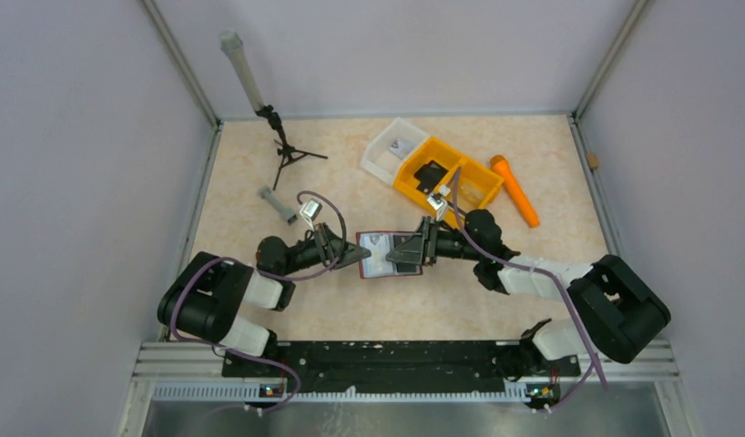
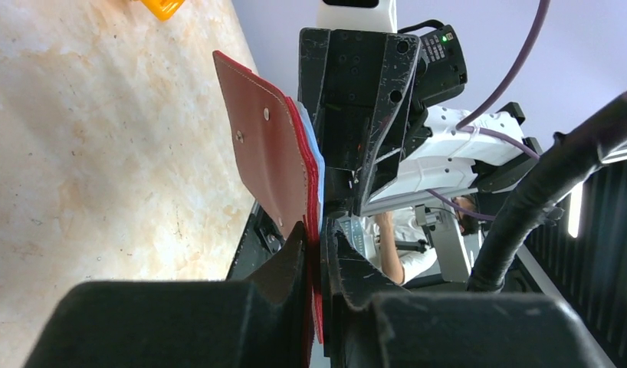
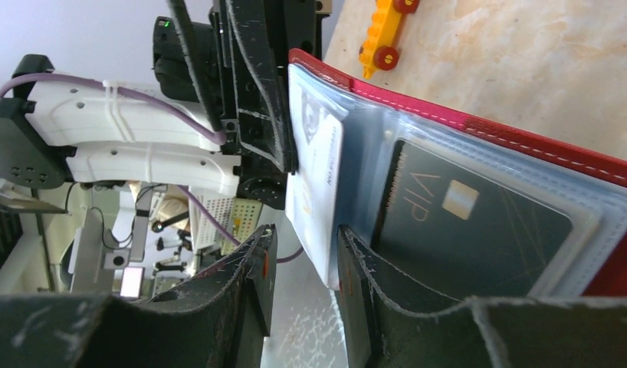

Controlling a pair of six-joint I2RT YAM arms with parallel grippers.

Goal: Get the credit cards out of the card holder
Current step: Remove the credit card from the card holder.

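Black-and-white arms [image 1: 264, 291], purple cables [image 3: 103, 85], scuffed black fingers [image 3: 387, 307].

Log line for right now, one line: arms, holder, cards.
left gripper: shut on card holder edge | right gripper: open, jaws around pale card edge | dark card: in its sleeve

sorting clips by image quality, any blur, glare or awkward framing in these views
top external: evenly lit and sharp, soft shadows under the arms; left wrist: left gripper looms dark and soft up close, card holder edge-on; right wrist: dark card sharp behind a clear sleeve, background room blurred
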